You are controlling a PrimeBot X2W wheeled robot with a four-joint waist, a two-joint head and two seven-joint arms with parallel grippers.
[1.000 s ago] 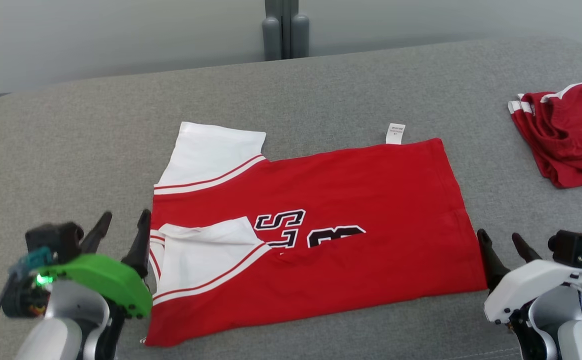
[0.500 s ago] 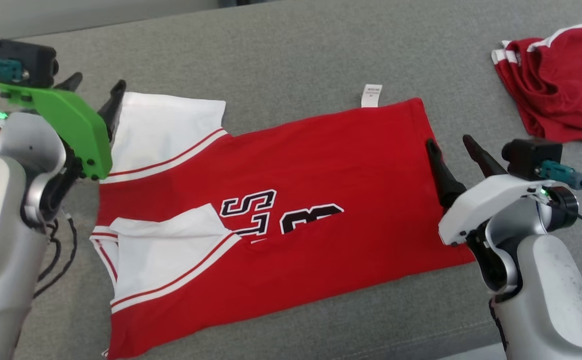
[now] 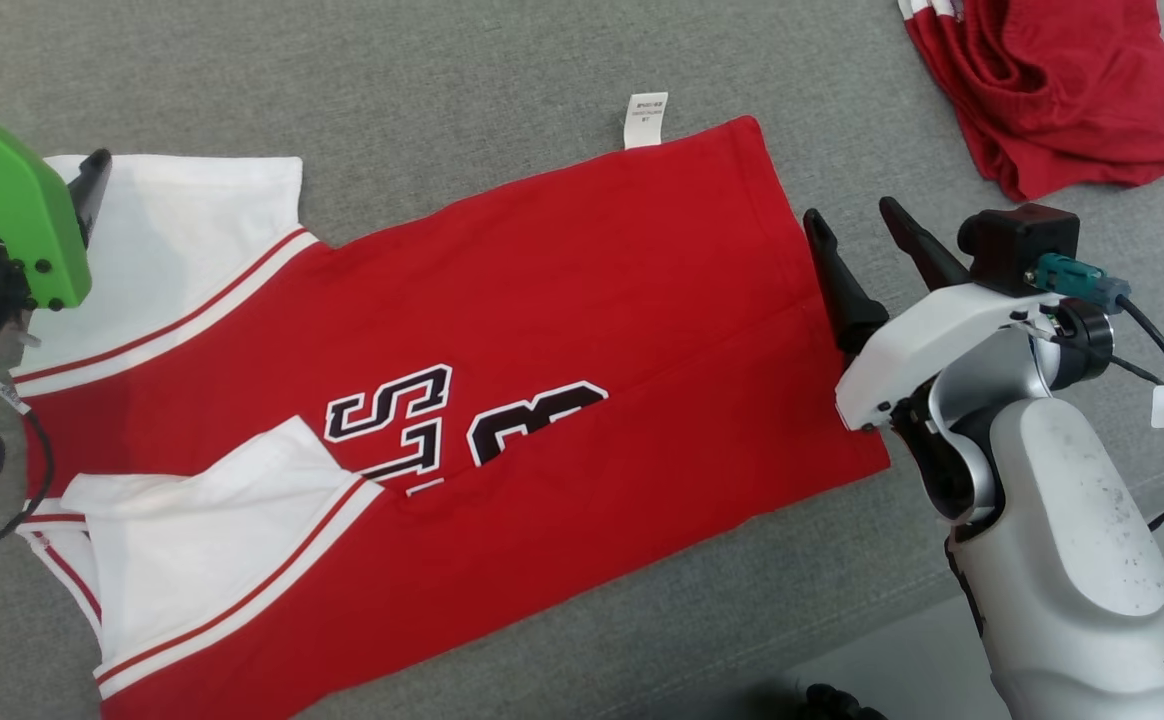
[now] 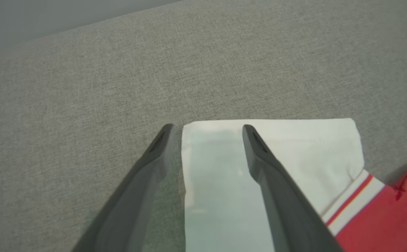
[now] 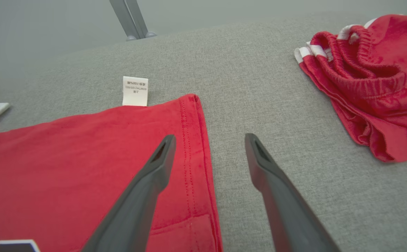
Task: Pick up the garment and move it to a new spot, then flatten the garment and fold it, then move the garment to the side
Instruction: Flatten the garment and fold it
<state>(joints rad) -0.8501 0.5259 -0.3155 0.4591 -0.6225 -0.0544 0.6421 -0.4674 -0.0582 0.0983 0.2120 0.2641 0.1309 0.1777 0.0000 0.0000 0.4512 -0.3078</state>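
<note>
A red shirt (image 3: 542,300) is laid flat on a grey surface (image 3: 442,80). Its white sleeve (image 4: 294,147) is straddled by the left hand (image 4: 207,127), its hem (image 5: 194,157) by the right hand (image 5: 209,136); both are spread wide, empty, seemingly clear of the cloth. Red shorts (image 5: 364,87) are heaped beyond the right hand.

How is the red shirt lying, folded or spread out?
Partly folded: the shirt lies flat, its lettering cut off at a crease, one white sleeve turned onto the red.
</note>
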